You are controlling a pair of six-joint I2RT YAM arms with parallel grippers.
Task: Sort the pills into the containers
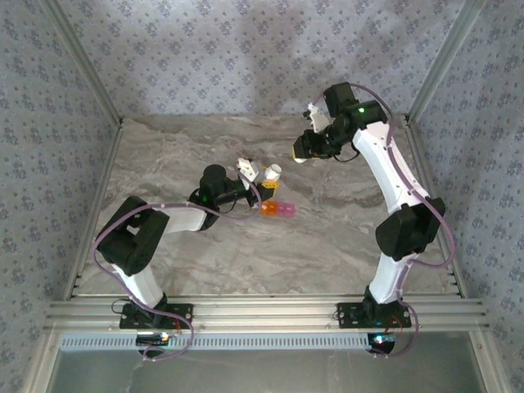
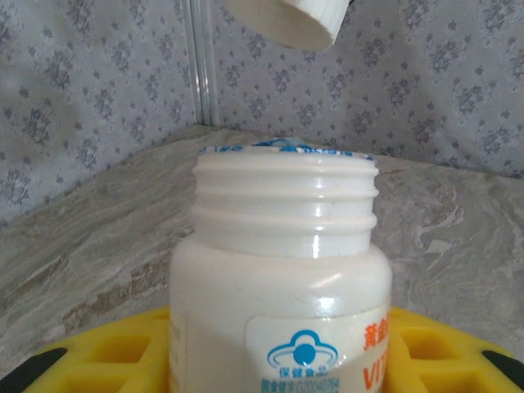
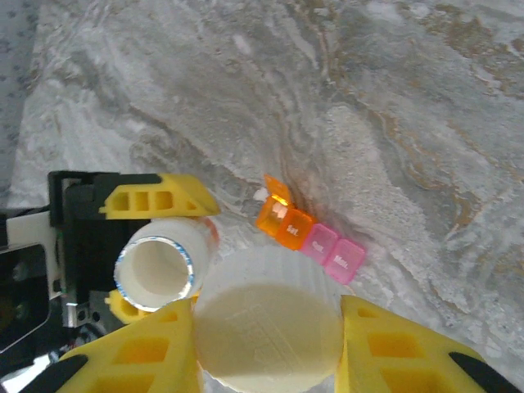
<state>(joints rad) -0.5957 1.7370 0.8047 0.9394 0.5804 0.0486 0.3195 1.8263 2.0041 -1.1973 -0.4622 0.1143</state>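
Observation:
The containers (image 1: 277,210) are a short strip of orange and pink compartments (image 3: 311,237) lying on the marble table, and the end orange lid stands open. My left gripper (image 1: 260,184) is shut on the white bottle (image 2: 278,270), which is upright with its mouth open (image 3: 155,266). The yellow fingers (image 2: 98,360) flank its body. My right gripper (image 1: 301,154) hangs above and behind the bottle, shut on the ribbed white cap (image 3: 266,323). That cap (image 2: 282,20) also shows over the bottle. I see no pills inside the bottle mouth.
The marble table (image 1: 327,246) is walled by patterned panels on three sides, with aluminium rails along the near edge (image 1: 262,311). A tiny white speck (image 3: 260,195) lies beside the open orange lid.

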